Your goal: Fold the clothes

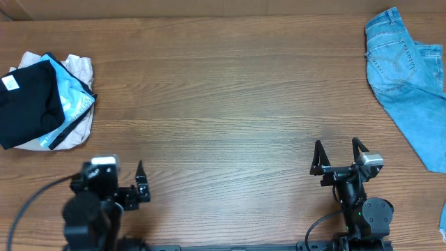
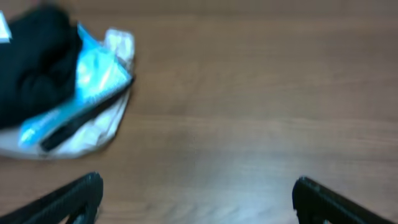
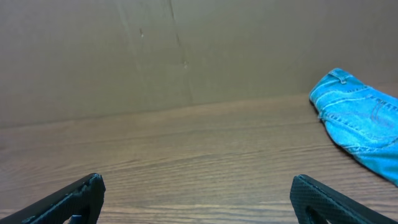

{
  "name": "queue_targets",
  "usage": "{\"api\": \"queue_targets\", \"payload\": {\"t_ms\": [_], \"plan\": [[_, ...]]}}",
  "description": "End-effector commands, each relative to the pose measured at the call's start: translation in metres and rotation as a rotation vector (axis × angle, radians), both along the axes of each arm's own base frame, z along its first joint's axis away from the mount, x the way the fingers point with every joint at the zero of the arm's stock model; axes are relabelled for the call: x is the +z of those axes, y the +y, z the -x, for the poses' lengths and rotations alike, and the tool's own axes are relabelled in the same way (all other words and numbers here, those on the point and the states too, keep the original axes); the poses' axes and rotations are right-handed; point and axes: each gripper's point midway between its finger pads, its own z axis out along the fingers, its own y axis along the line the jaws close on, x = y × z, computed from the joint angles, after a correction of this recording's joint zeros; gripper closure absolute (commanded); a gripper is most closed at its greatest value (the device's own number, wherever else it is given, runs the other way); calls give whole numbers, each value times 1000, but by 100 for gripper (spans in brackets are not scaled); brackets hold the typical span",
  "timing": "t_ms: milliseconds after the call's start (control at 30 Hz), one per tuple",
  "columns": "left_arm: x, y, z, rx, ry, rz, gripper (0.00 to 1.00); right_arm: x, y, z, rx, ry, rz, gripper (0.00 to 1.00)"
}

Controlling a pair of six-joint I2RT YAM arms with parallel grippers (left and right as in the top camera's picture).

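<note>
The black T-shirt (image 1: pixel 28 101) is lying bunched at the left edge of the tabletop (image 1: pixel 223 104), resting on a sky-blue garment (image 1: pixel 73 97). The left pincer (image 2: pixel 196 202) is hovering with its jaws spread wide and gripping nothing. The T-shirt is lying ahead of it and to its left, well apart. The right pincer (image 1: pixel 338 150) is likewise standing wide and empty, far across from the T-shirt.

left arm (image 1: pixel 90 209): drawn back, near side | left gripper (image 2: pixel 198 186): jaws spread wide, empty | right arm (image 1: pixel 364 206): drawn back | right gripper (image 1: pixel 338 148): jaws spread wide, empty, pointing forward
</note>
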Motion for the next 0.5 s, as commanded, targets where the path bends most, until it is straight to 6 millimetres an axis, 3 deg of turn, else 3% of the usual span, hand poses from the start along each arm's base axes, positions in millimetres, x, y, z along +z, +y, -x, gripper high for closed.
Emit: {"api": "queue_targets", "payload": {"t_ms": [0,167,467], "plan": [[-25,-6,-7,-32,-69,13,0,-1,-1,0,-6,-6,-7,0],[-29,-9,-27,-38,-260,49,0,-1,-1,0,-6,-6,-7,0],[9,-8,-44,-44,-630,25,0,-1,-1,0,-6,-6,-7,0]]}}
